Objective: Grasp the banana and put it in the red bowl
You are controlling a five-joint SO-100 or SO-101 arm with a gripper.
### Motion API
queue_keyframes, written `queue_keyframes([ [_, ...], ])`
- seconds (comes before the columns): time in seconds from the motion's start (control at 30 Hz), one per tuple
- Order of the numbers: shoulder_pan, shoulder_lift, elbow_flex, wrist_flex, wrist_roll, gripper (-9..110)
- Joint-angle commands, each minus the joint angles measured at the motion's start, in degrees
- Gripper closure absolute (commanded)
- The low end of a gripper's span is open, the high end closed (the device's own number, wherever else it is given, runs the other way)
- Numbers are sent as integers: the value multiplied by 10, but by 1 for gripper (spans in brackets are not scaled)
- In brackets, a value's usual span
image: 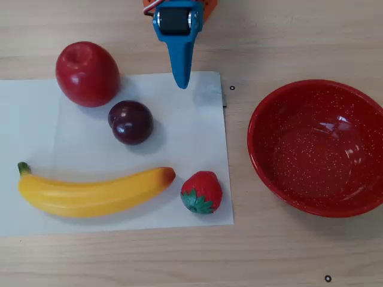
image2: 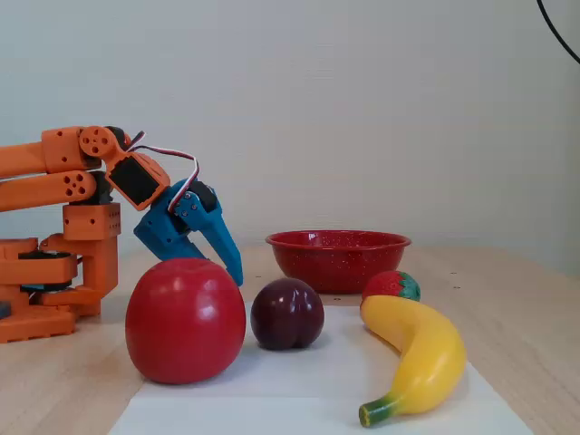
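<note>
The yellow banana (image: 96, 192) lies along the near edge of the white sheet, green stem at the left in the overhead view; it also shows in the fixed view (image2: 419, 349). The red speckled bowl (image: 281, 164) stands empty on the right of the overhead view and at the back in the fixed view (image2: 337, 258). My blue gripper (image: 181, 82) is at the top edge of the sheet, shut and empty, pointing down above the table (image2: 236, 275), well away from the banana.
A red apple (image: 87, 74), a dark plum (image: 131, 122) and a strawberry (image: 202, 191) lie on the white sheet (image: 191, 137). The strawberry sits between the banana's tip and the bowl. The orange arm base (image2: 54, 272) stands at the left in the fixed view.
</note>
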Motion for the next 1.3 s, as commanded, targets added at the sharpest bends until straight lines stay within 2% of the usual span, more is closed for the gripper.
queue_keyframes([
  [0.0, 8, 6, 10, 3, 5, 101],
  [0.8, 18, -8, 8, -12, 27, 101],
  [1.27, 15, -149, -163, 38, 50, 101],
])
